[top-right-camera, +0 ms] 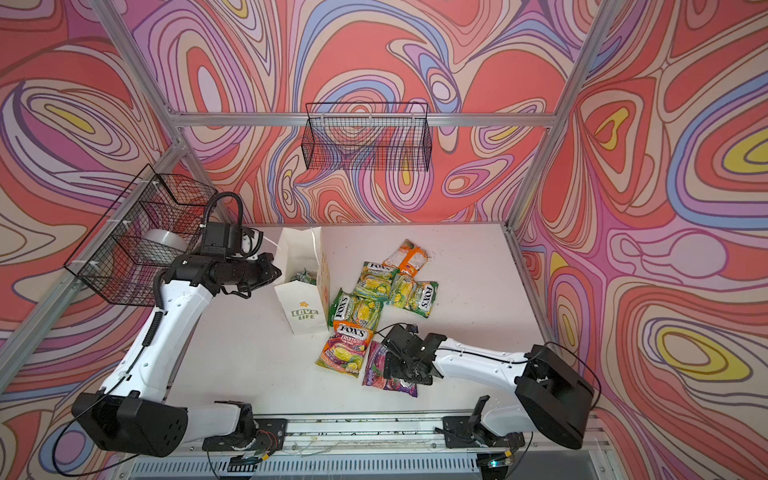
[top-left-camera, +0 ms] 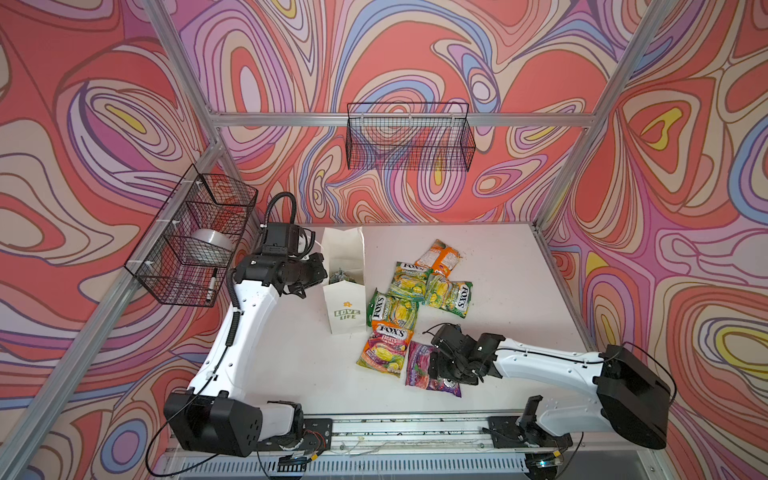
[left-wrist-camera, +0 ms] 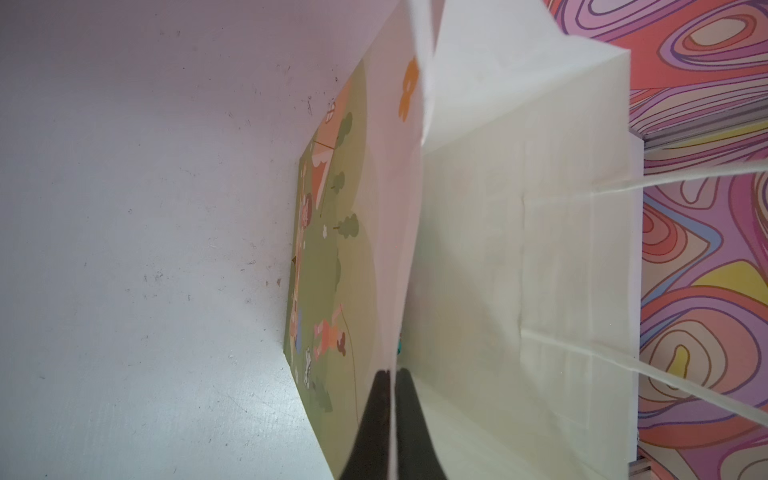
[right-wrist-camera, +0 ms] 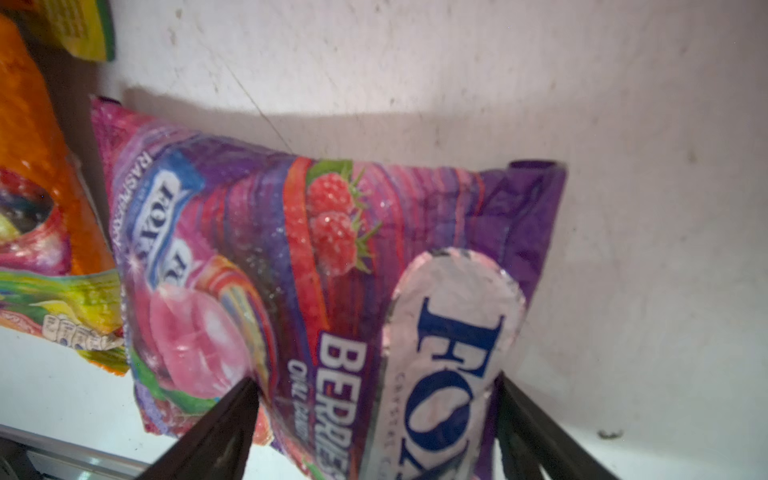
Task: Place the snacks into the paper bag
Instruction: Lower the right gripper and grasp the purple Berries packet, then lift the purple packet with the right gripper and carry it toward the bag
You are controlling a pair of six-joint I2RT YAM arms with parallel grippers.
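"Well, what is made out in a top view?"

"The paper bag (top-left-camera: 347, 307) is stood upright on the table (top-left-camera: 291, 365). Its rim is pinched by the left gripper (top-left-camera: 322, 266), which is clenched tight. A greenish packet (top-left-camera: 343, 276) is glimpsed inside the bag. The right gripper (top-left-camera: 438, 370) is lowered over the purple packet (top-left-camera: 415, 365). Just beside that gripper, toward the bag, the orange packet (top-left-camera: 386, 345) is laid. The green-yellow packets (top-left-camera: 409, 291) are spread farther off, beyond the bag from the left gripper."

"And in the left wrist view?"

"Both fingers (left-wrist-camera: 374, 415) are pressed shut on the bag's top edge — paper is caught between them, and the open mouth lies to one side."

"And the right wrist view?"

"The jaws are held spread, astride the purple packet's (right-wrist-camera: 291, 216) printed end — one finger is laid against its face, the other is set just outside its edge. The packet is straddled, not squeezed."
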